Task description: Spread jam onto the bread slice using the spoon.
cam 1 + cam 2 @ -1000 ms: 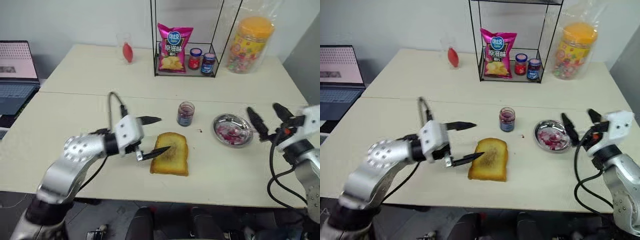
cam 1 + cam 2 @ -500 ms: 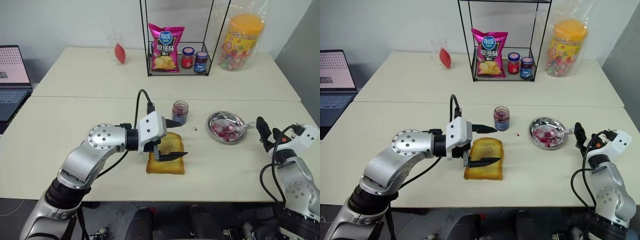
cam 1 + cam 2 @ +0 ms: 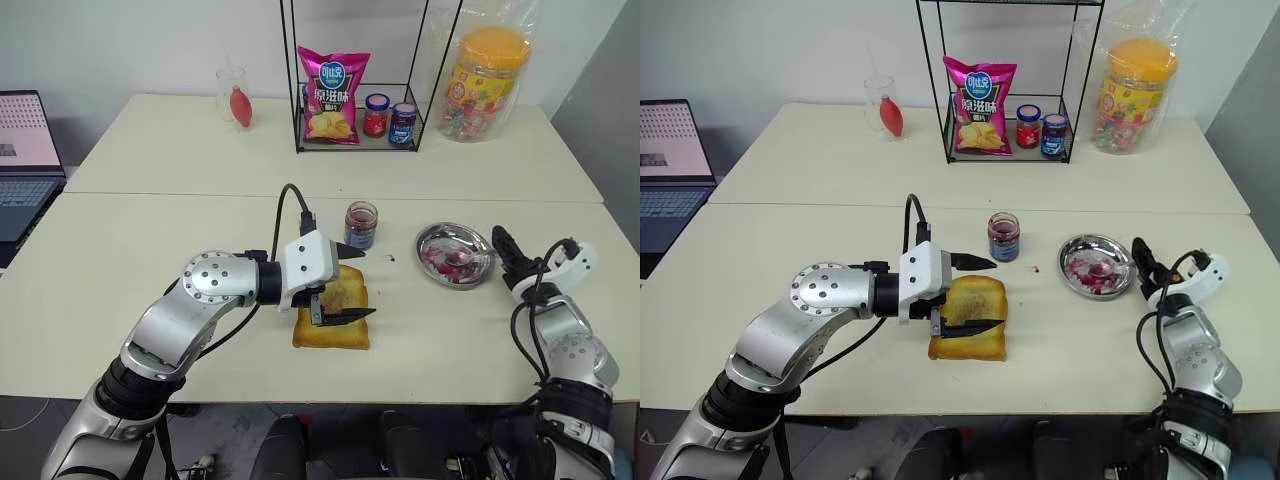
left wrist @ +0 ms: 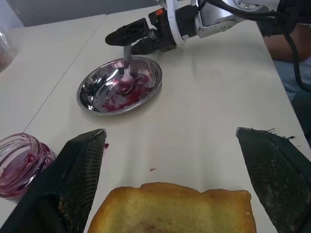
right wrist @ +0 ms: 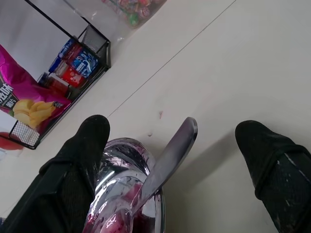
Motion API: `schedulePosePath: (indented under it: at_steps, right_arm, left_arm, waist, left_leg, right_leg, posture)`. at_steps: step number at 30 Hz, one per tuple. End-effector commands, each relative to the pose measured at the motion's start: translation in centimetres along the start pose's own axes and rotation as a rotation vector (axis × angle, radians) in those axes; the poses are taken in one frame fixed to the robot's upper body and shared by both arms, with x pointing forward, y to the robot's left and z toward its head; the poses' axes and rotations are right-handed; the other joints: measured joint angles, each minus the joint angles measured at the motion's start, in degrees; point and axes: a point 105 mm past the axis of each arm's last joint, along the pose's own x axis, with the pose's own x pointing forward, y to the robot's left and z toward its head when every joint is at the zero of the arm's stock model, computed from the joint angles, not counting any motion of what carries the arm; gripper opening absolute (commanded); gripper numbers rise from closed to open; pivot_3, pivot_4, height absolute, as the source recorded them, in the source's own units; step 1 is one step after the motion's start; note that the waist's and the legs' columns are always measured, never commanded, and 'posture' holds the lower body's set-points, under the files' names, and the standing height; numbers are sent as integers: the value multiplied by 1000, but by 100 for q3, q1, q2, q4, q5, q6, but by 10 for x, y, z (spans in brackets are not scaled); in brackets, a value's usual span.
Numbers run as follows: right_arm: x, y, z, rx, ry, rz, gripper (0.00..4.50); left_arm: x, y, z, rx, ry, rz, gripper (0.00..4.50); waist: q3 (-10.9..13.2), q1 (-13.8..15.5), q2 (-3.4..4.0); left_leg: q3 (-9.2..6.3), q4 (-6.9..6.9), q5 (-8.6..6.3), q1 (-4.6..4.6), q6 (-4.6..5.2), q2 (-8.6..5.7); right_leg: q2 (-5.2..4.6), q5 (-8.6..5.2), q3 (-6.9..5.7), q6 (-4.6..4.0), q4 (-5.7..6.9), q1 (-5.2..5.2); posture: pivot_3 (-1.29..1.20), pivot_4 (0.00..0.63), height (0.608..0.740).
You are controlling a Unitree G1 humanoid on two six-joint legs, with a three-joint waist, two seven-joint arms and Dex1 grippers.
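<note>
- Jam (image 4: 8,167) sat in a small lidless glass jar on the table, just behind the bread slice (image 3: 333,320) and well left of the round steel dish (image 3: 432,244).
- More jam was smeared inside that dish, so I judged that some had already been scooped out of the jar.
- Bread lay flat near the front edge of the table; from the left wrist view only a faint dark trace showed at its centre, so the spreading looked hardly done, if at all.
- Spoon (image 4: 126,77) rested in the dish, bowl down in the smear, handle leaning over the rim toward the right gripper (image 5: 172,145); its long axis ran from the dish centre out toward the robot's right.
- Right gripper was spread wide with the handle tip between its fingers, not clamped on it; picking up the spoon was, I reckoned, the step in hand.
- Left gripper (image 3: 345,283) hung wide over the bread, one finger on either side, gripping nothing.
</note>
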Motion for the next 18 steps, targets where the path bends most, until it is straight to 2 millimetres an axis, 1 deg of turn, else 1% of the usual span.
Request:
schedulePosePath:
  at_steps: [1, 4, 5, 6, 11, 18]
  right_arm:
    - [5, 5, 19, 27, -60, 42, 4327]
    - [7, 4, 19, 59, -54, 54, 3855]
    - [7, 4, 19, 70, -46, 61, 3543]
    - [7, 5, 18, 76, -41, 65, 3394]
    - [7, 5, 18, 98, -34, 77, 2172]
    - [8, 8, 19, 103, -36, 93, 719]
  left_arm:
    - [-1, 1, 6, 35, -19, 11, 4494]
    - [-2, 1, 5, 34, -15, 17, 4500]
    - [-2, 2, 4, 33, -14, 18, 4500]
    - [-2, 2, 4, 32, -13, 19, 4500]
    - [-5, 1, -1, 19, 1, 27, 4500]
    - [-7, 3, -5, 15, 10, 40, 4500]
  waist:
    - [-1, -5, 3]
    - [-1, -4, 3]
    - [-1, -4, 3]
    - [-1, -3, 3]
    - [-1, -4, 4]
    - [-3, -4, 6]
  left_leg:
    - [5, 0, 0, 1, 0, 0]
    - [4, 1, 1, 2, 1, 0]
    - [4, 1, 1, 2, 1, 0]
    - [4, 0, 1, 1, 1, 0]
    - [5, 0, 1, 1, 1, 0]
    - [5, 5, 1, 3, 2, -1]
  right_leg:
    - [0, 2, 5, 3, 0, -1]
    - [0, 2, 5, 3, 2, -1]
    - [0, 2, 4, 3, 1, 0]
    - [0, 2, 4, 3, 1, -1]
    - [0, 2, 5, 3, 1, -1]
    - [0, 4, 6, 5, 5, 1]
  posture:
    - [0, 150, 740]
    - [0, 150, 740]
    - [0, 150, 740]
    - [0, 150, 740]
    - [0, 150, 740]
    - [0, 150, 740]
